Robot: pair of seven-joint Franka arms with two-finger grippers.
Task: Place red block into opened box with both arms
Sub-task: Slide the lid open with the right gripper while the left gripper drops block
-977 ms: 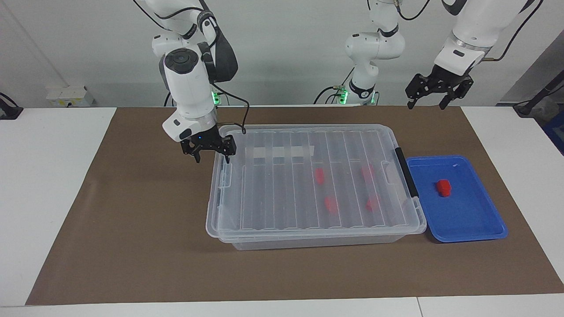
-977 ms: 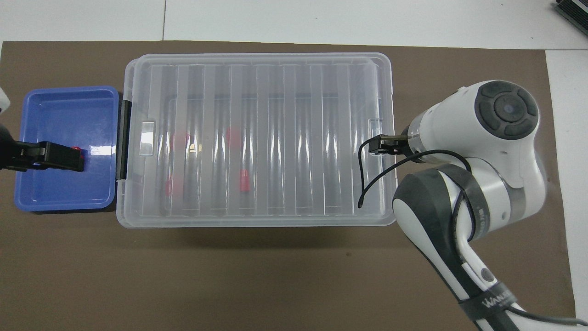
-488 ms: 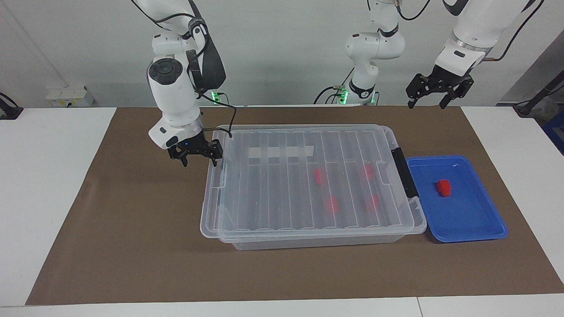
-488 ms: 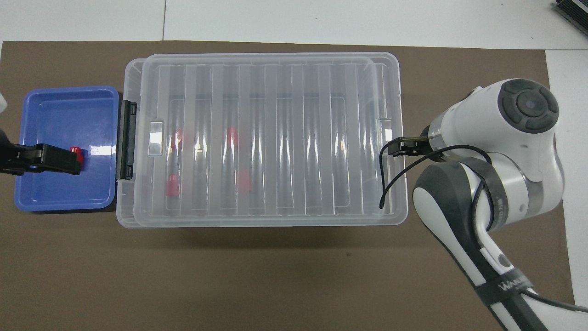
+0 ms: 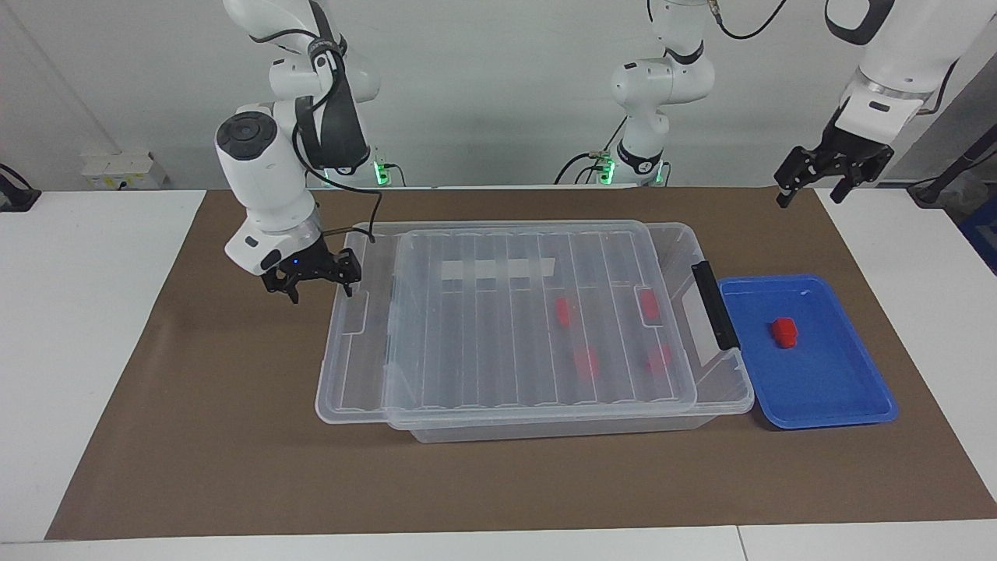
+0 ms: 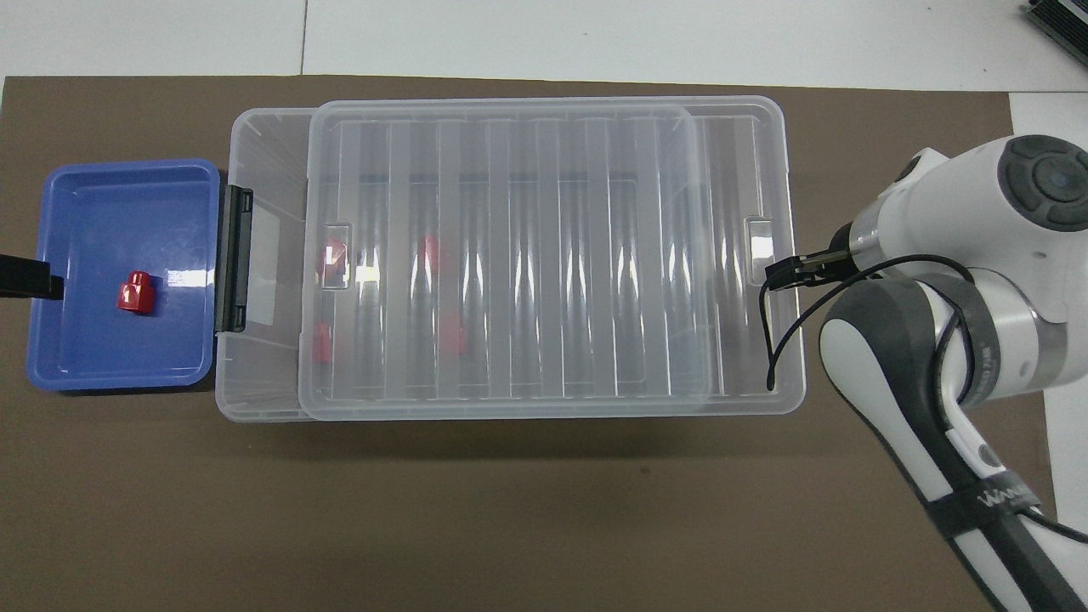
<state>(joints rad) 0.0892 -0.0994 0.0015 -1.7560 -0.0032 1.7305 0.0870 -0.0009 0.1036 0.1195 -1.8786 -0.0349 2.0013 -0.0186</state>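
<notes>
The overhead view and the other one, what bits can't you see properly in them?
- Left gripper: the overhead view's edge cuts it off; only a black tip shows over the blue tray.
- Right gripper: in the overhead view its own arm covers most of it.
- Four red blocks in the box: the ribbed lid smears their shapes in both views.
- Whether the right gripper touches the lid: neither view shows it.

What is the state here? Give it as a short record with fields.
box: clear, beside the blue tray; four red blocks inside
lid: offset toward the right arm's end, a gap open by the black handle
red block: lying in the blue tray
right pincer: open, at the lid's end rim
left pincer: open, raised, empty, drawing back from over the blue tray
</notes>
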